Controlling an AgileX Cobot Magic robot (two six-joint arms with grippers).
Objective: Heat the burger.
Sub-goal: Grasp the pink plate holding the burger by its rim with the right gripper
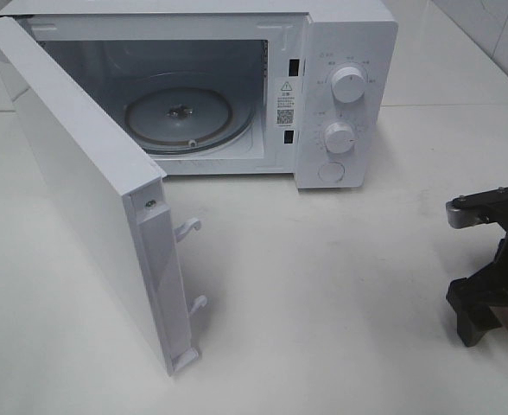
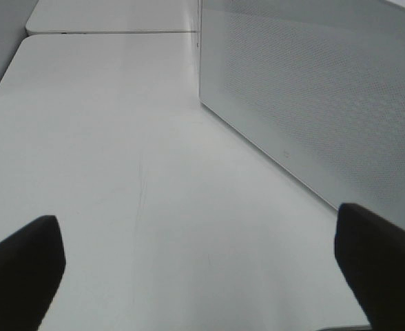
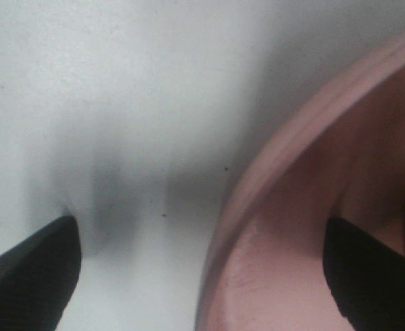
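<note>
The burger is out of view but for a brown edge at the right of the right wrist view. The white microwave (image 1: 349, 52) stands at the back with its door (image 1: 73, 173) swung wide open to the left. Its glass turntable (image 1: 180, 117) is bare. My right gripper (image 1: 487, 303) is at the right edge of the table, low over a round pink plate (image 3: 306, 207). It is open in the right wrist view (image 3: 202, 276), with one finger outside the plate's rim and the other over the plate's inside. My left gripper (image 2: 202, 276) is open and empty over bare table, beside the door's outer face (image 2: 313, 89).
The open door juts far forward over the left half of the white table (image 1: 323, 285). Two latch hooks (image 1: 189, 229) stick out from the door's edge. Two knobs (image 1: 347, 85) sit on the microwave's right panel. A second table (image 2: 106, 17) adjoins at the far end.
</note>
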